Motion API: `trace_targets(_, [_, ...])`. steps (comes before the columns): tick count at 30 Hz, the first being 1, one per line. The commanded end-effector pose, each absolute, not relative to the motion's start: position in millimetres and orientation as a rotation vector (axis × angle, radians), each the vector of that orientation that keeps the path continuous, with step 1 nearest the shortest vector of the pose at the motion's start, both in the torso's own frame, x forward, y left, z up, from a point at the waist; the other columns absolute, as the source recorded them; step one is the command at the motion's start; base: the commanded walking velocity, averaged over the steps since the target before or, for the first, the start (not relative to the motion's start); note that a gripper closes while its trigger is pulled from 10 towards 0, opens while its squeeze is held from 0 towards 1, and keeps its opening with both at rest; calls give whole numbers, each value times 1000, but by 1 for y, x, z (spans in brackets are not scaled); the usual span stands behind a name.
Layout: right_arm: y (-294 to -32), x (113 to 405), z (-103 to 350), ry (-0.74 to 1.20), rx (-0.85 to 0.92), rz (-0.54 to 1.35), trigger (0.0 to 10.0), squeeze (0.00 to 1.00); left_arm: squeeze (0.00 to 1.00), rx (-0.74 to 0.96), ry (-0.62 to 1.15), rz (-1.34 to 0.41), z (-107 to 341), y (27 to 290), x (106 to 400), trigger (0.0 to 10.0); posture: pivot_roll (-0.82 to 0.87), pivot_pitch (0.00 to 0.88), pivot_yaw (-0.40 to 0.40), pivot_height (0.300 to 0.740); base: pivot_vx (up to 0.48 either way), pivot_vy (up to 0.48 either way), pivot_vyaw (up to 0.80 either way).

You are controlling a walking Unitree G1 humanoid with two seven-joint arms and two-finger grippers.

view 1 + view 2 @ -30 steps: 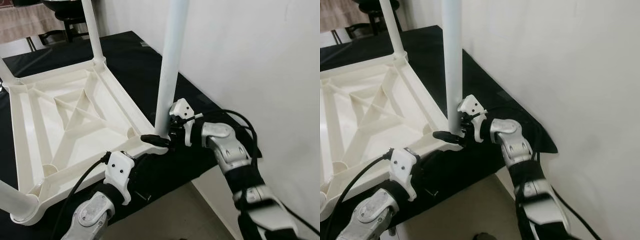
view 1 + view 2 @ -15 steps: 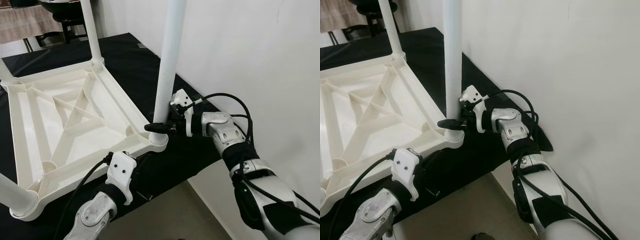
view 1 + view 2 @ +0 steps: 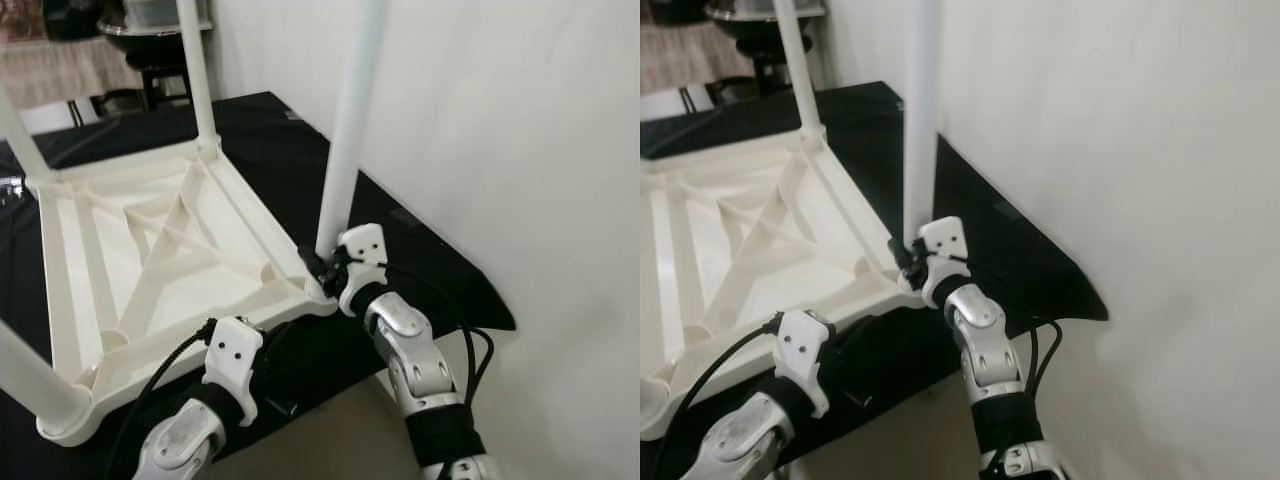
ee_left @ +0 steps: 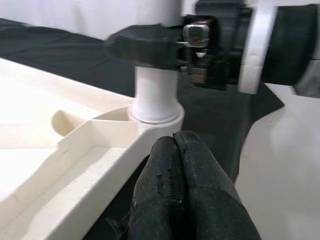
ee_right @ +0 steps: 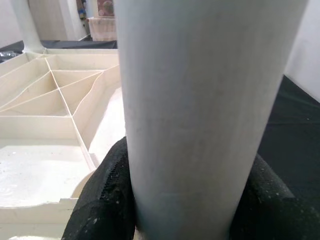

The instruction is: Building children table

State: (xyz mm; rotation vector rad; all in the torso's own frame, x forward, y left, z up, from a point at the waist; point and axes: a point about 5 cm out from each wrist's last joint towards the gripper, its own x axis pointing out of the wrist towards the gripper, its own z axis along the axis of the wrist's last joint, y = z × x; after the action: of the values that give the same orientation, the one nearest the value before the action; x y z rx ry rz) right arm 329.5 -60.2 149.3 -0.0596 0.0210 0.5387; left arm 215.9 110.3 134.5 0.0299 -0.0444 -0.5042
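Observation:
The white plastic table (image 3: 70, 300) lies upside down on a black cloth, ribs facing up. At its near right corner a white leg (image 3: 345, 130) stands upright in the socket (image 4: 156, 112). My right gripper (image 3: 320, 265) is shut on this leg just above the socket; the right wrist view has the leg (image 5: 200, 100) between its two fingers (image 5: 105, 200). My left gripper (image 4: 175, 145) is shut with nothing in it, low beside the table's front rim (image 4: 100, 160), a little short of that corner. Three more legs stand at the other corners, one of them at the far corner (image 3: 197, 75).
A white wall (image 3: 500, 150) runs close along the right side of the cloth. The black cloth's edge (image 3: 480, 320) drops off to bare floor (image 3: 330, 440) at the front. Dark furniture (image 3: 150, 40) stands at the back.
My right forearm has swung from the right side round to the front of the corner, its gripper staying on the leg. The whole view has shifted. The left arm is much as before.

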Motion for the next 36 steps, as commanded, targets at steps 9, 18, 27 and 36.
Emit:
trace_targets(9, [-52,335,128,123,-22,621,10000,1000,0,69,-23,-436,129,117,223,10000,26,78,-51,740,0,0,0])
trace_targets(18, [-88,331,151,74,-45,545,10000,1000,0,98,13,-232,125,143,228,10000,38,88,-38,740,0,0,0])
trace_targets(27, [-128,317,134,131,-86,545,10000,0,0,94,66,-58,118,174,207,10000,51,121,-21,740,0,0,0])
trace_targets(36, [-126,313,132,158,-76,544,10000,0,0,108,116,71,113,195,193,10000,74,136,-23,740,0,0,0])
